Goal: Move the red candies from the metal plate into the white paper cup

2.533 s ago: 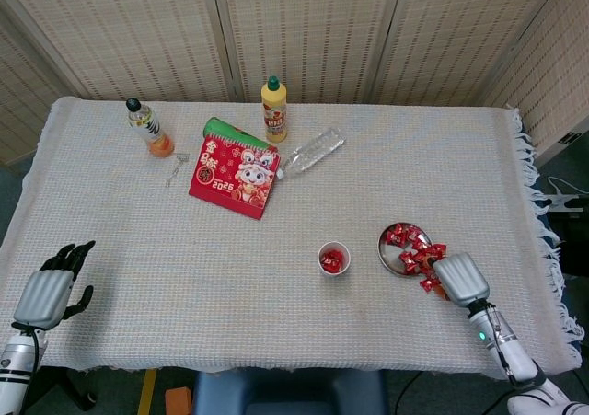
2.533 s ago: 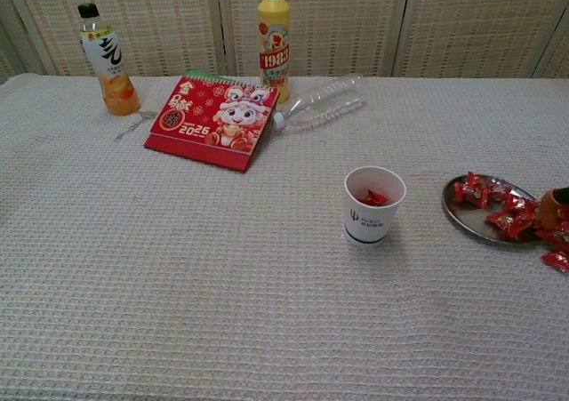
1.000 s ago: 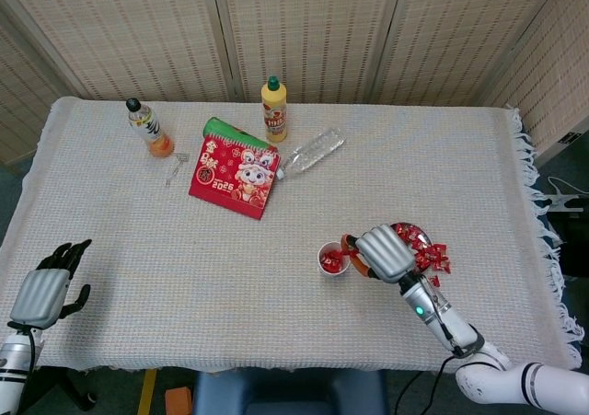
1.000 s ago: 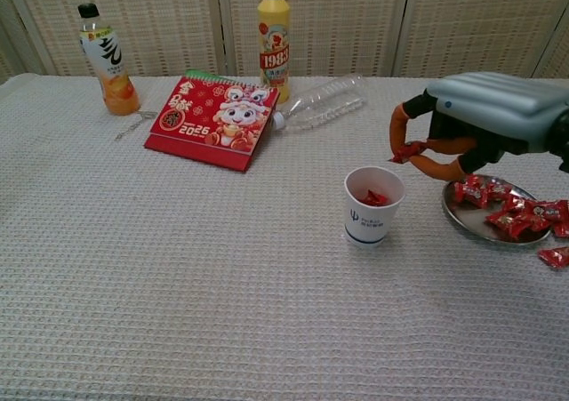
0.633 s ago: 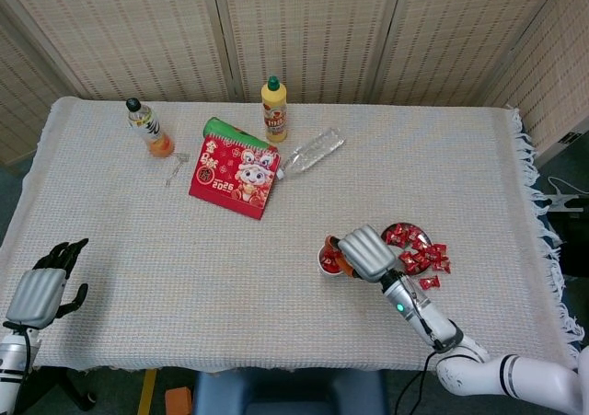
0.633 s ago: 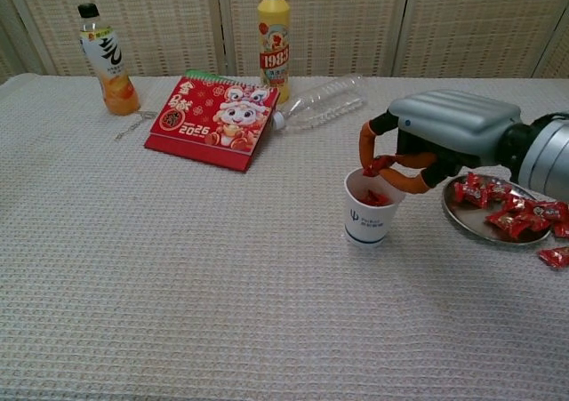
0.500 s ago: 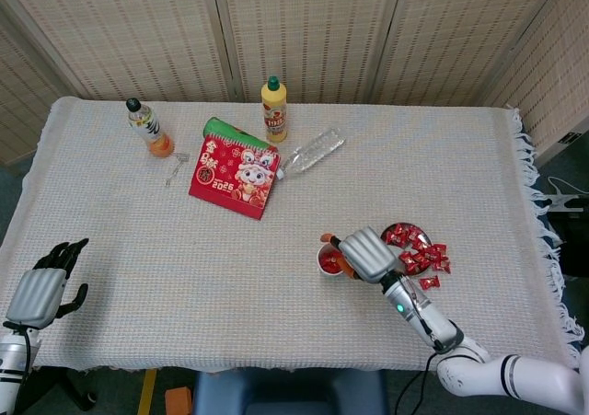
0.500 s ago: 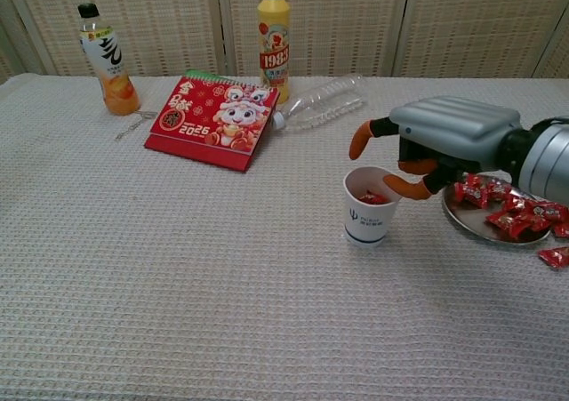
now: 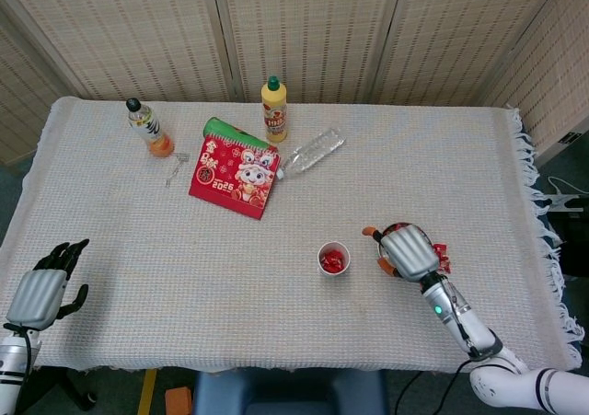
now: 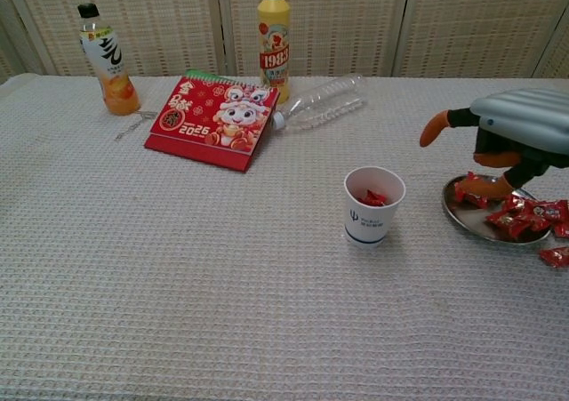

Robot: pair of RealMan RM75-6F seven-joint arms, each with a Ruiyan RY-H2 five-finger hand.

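Woven reed screens close off the far side of the scene, and a counter draped in a pale waffle-weave cloth fills both views. Orange-tipped fingers of the right hand are spread apart with nothing between them; one reaches out to the left while another dips to the metal plate's left part, and whether it touches a sweet cannot be told. That grey-backed hand hovers above the round metal plate, which sits near the right side of the counter. Red wrapped candies lie heaped on the plate, and a few rest on the cloth just beside its right rim. Left of the plate, apart from it, stands the white paper cup, upright, with red candies already at its bottom.

Far to the left, at the near corner of the counter, the left hand hangs with its dark fingers apart and holding nothing.

Towards the far side lie a red calendar with a cartoon lion and "2026", a yellow squeeze bottle with a green cap standing behind it, a clear empty plastic bottle on its side to the right, and a small bottle of orange drink with a black cap standing at the far left.
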